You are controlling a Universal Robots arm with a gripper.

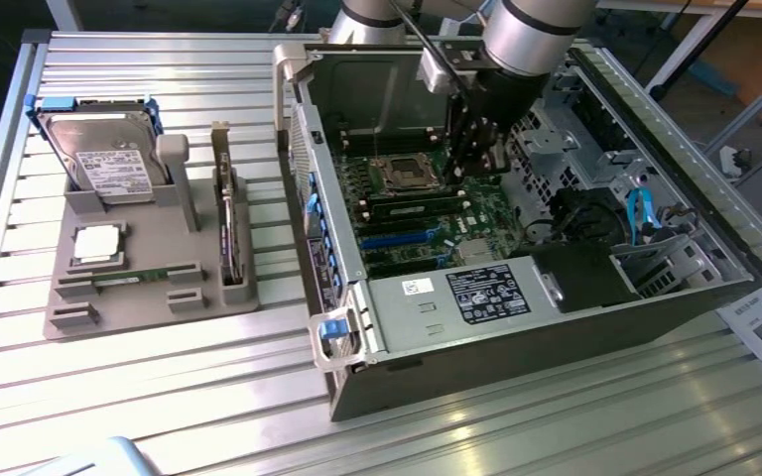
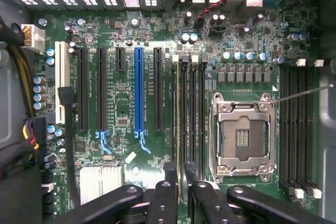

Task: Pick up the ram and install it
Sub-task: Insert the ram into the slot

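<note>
Exterior view: the ram lies crosswise in the tray, well to the exterior view's left of the empty end effector, fingers apart.

Counts:
- one silver robot arm
- one black gripper
- one open dark computer case
- one grey moulded parts holder, carrying:
  - one silvery hard drive in a blue frame
  - one square silvery processor chip
  - one tall dark expansion card
- one green motherboard, with card slots:
  - one long blue card slot
  - three long black card slots
  - one short black slot
  - one white slot
- one silvery-framed processor socket
- eight dark memory slots, four on each side of the socket
- one silvery finned heatsink
</note>
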